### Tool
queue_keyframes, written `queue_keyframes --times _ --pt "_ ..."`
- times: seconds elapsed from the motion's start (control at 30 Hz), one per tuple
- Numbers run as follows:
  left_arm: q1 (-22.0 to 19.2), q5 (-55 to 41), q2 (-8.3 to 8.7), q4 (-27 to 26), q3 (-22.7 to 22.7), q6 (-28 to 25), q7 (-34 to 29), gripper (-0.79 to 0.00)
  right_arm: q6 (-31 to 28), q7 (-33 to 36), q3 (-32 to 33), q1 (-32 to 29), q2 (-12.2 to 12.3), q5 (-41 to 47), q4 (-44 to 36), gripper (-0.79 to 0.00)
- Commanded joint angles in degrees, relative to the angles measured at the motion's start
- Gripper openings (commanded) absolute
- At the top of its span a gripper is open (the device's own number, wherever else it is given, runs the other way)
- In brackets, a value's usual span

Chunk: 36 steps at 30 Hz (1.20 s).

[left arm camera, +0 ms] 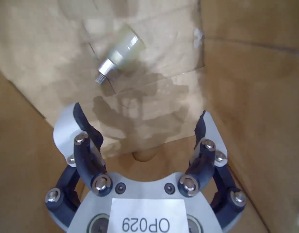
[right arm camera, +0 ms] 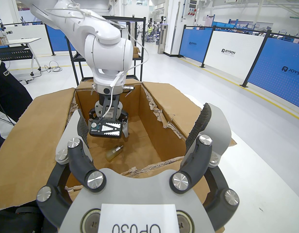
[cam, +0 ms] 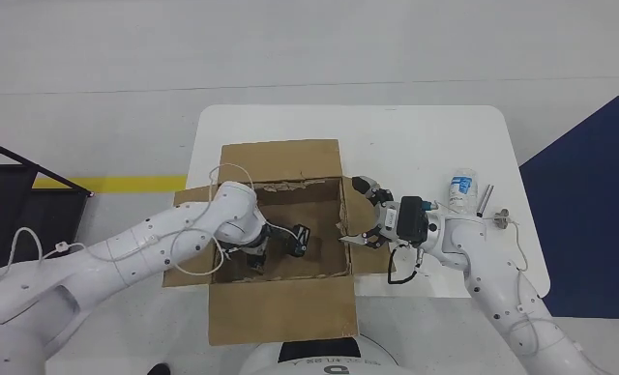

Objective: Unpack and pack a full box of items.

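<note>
On the floor of an open brown cardboard box [cam: 280,162], small pale-yellow bottle with silver neck [left arm camera: 121,52] lying on its side; left gripper [left arm camera: 139,116] inside, spread, empty, near bottle; right gripper [right arm camera: 142,115] spread at box rim

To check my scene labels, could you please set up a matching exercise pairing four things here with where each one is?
1 small glass bottle; 2 left gripper; 3 right gripper; 4 blue-labelled bottle.
A on the table beside the cardboard box; B open, at the box's rim; C lying on the box floor; D open, inside the box.
Pairs: 1-C; 2-D; 3-B; 4-A.
</note>
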Motion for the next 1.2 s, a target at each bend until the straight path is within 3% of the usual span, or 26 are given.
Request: queue_keyframes --times 0.0,0.2,0.47,0.8,0.87,0.93,1.17 --pt "-0.99 -1.00 0.64 -0.43 0.01 -0.18 0.20 0.000 -0.02 -0.03 0.00 0.00 0.00 0.00 0.00 0.000" --pt "-0.32 1.77 1.18 -2.07 0.01 -0.93 0.95 0.000 -0.02 -0.03 0.00 0.00 0.00 0.00 0.00 0.000" --pt "-0.07 9.06 -1.21 -2.50 0.01 -5.16 5.18 0.000 -0.02 -0.03 0.00 0.00 0.00 0.00 0.00 0.000" --pt "0.30 13.05 -7.37 5.11 0.01 -8.06 8.08 -0.225 -0.02 -0.03 0.00 0.00 0.00 0.00 0.00 0.000" --pt "0.05 13.08 -8.37 6.60 0.01 -8.50 8.52 -0.320 -0.02 -0.03 0.00 0.00 0.00 0.00 0.00 0.000" --pt "-0.11 13.41 -9.20 7.92 0.01 -8.90 8.92 -0.403 -0.02 -0.03 0.00 0.00 0.00 0.00 0.00 0.000" --pt "0.49 15.57 -11.20 10.71 0.01 -10.08 10.11 -0.539 -0.02 -0.03 0.00 0.00 0.00 0.00 0.00 0.000"
